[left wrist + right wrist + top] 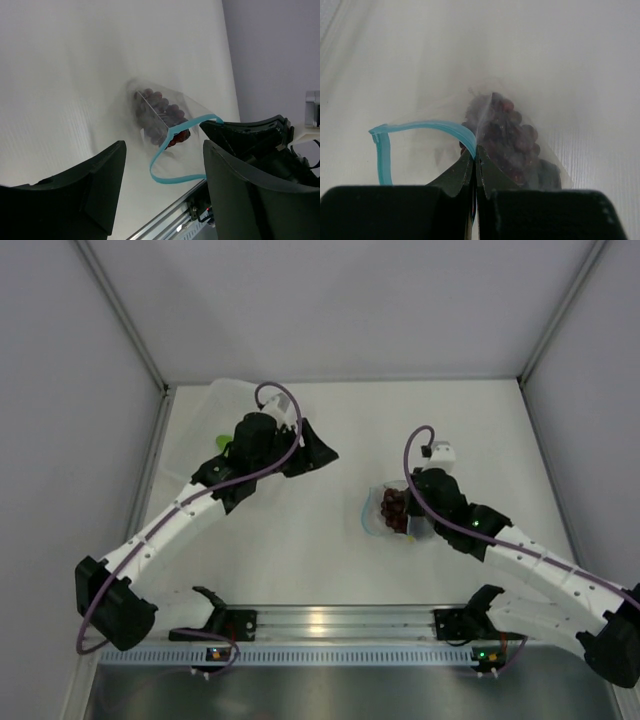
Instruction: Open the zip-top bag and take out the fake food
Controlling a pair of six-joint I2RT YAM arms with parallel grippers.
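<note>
The zip-top bag (383, 510) lies mid-table with its light blue zip strip (172, 170) gaping open in a loop. The dark red-purple grape bunch (394, 506) is inside it, and also shows in the left wrist view (160, 115) and the right wrist view (507, 135). My right gripper (407, 528) is shut on the bag's rim at the blue strip (475, 150). My left gripper (318, 452) is open and empty, apart from the bag to its right (164, 185). The bright green piece (222, 443) lies in the translucent tub beside the left arm. A dark shape (547, 172) sits beside the grapes in the bag.
A translucent tub (228, 395) stands at the back left, partly hidden by the left arm. Grey walls close the table on the left, back and right. A metal rail (330, 620) runs along the near edge.
</note>
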